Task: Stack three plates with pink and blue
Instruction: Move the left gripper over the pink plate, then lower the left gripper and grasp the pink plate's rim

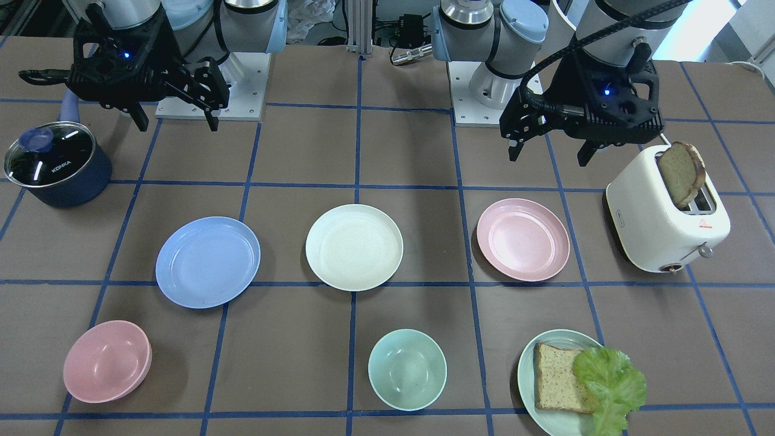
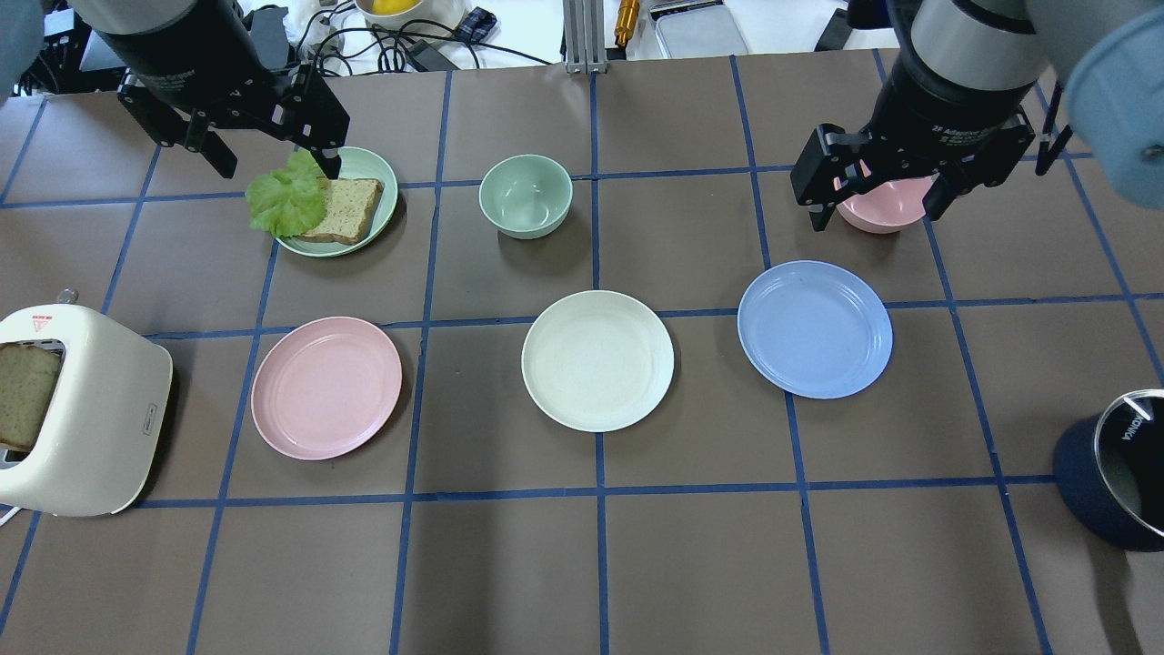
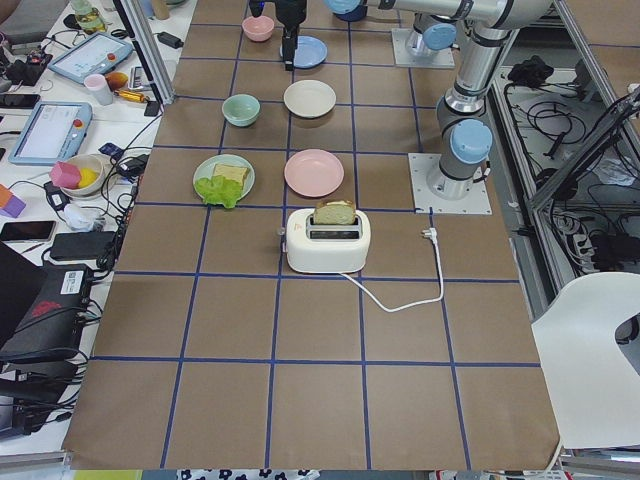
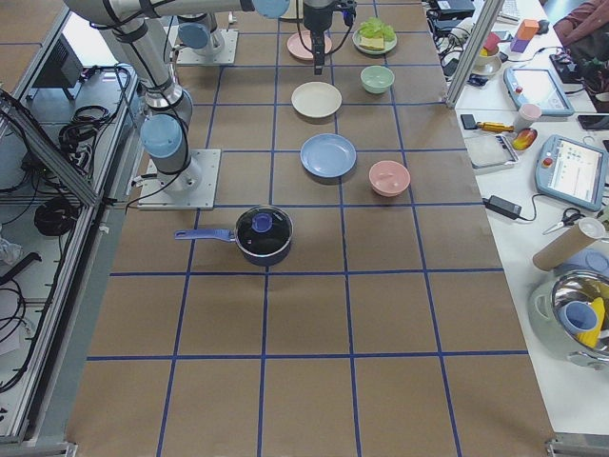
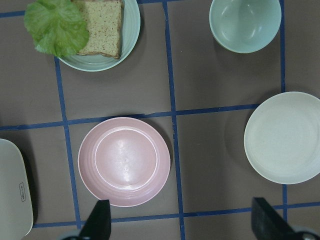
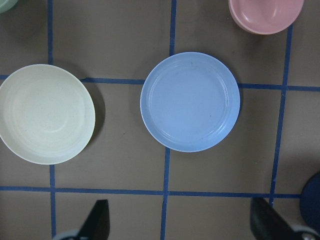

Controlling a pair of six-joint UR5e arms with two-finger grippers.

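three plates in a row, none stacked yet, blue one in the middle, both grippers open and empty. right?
Not the middle one. The cream plate sits in the middle, with the pink plate and the blue plate at the ends, as the overhead exterior view shows. The rest holds: none stacked, left gripper and right gripper open and empty.

The pink plate (image 1: 523, 240), blue plate (image 1: 207, 262) and cream-white plate (image 1: 354, 247) look like smooth matt plastic, the cream one faintly speckled. The counter (image 1: 303, 151) is dull brown and paper-like, lined with blue tape (image 1: 358, 151). The toaster (image 1: 660, 224) has a smooth, slightly glossy cream shell. The saucepan (image 1: 82, 188) is dark blue under a shiny glass lid (image 1: 49, 152). The mint bowl (image 1: 407, 369) shows a soft sheen. The bread slice (image 1: 560, 378) is rough and grainy.
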